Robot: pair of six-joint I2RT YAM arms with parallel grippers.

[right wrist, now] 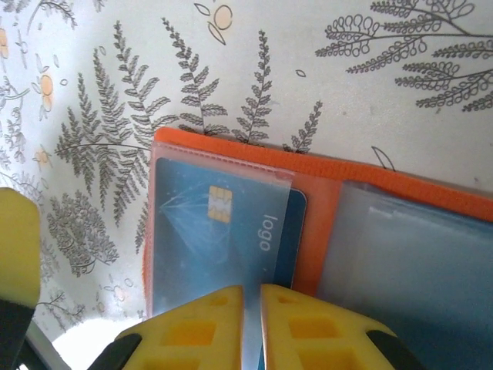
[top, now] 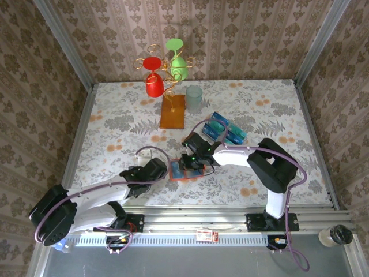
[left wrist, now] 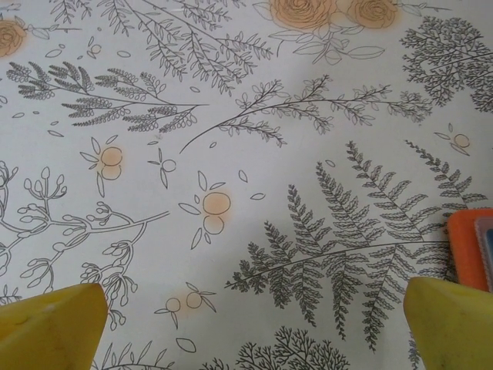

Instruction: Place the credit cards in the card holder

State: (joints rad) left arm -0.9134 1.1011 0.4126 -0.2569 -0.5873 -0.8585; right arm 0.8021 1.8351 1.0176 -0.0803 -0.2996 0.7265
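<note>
The orange card holder (top: 185,173) lies open on the flowered table, just ahead of both arms. One blue credit card (right wrist: 223,231) with a gold chip sits under its clear left sleeve, the right end sticking out toward the orange spine (right wrist: 320,204). My right gripper (right wrist: 253,324) hovers at the card's near edge, its yellow fingers (right wrist: 192,331) almost together with a thin slit between them. More credit cards (top: 226,131), blue and teal, lie in a loose heap behind it. My left gripper (left wrist: 254,339) stands wide open over bare table, the holder's corner (left wrist: 466,250) to its right.
A gold wire stand (top: 167,75) with a red and a green glass rises from an orange-brown base (top: 173,112) at the back. A pale tumbler (top: 194,99) stands beside it.
</note>
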